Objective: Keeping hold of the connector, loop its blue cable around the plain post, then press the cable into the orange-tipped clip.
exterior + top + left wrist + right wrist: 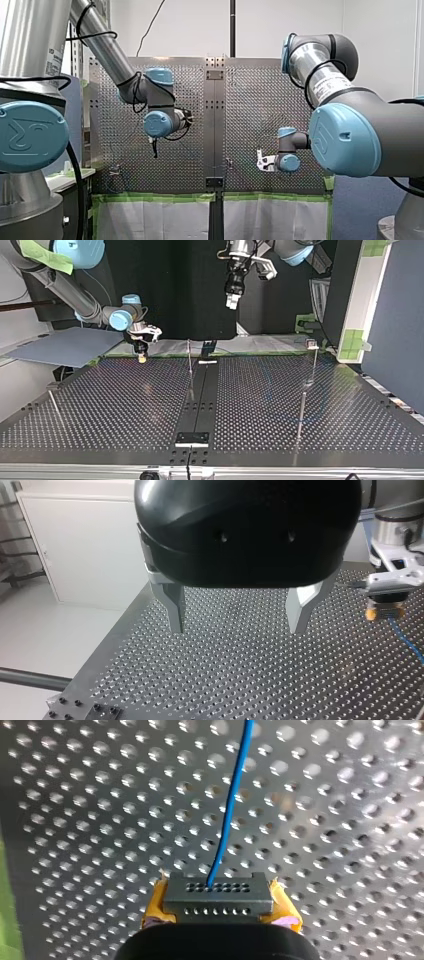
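Note:
A dark grey connector (217, 892) sits between the yellow pads (284, 912) of my right gripper (220, 910), which is shut on it. Its blue cable (230, 810) runs straight ahead over the perforated table. In the top view my right gripper (142, 356) hangs low at the table's far edge, left of centre. My left gripper (231, 299) is high above the far edge, open and holding nothing. Its metal fingers (172, 607) stand wide apart around my left gripper (236, 629) midpoint. My right gripper (385, 607) and the cable (406, 642) show beside it.
Thin posts rise from the table in the top view: one near the centre seam (190, 362), one with a small head at the far right (313, 360), one nearer at the right (301, 415), one leaning at the left (55, 407). A black centre strip (200, 390) splits the table.

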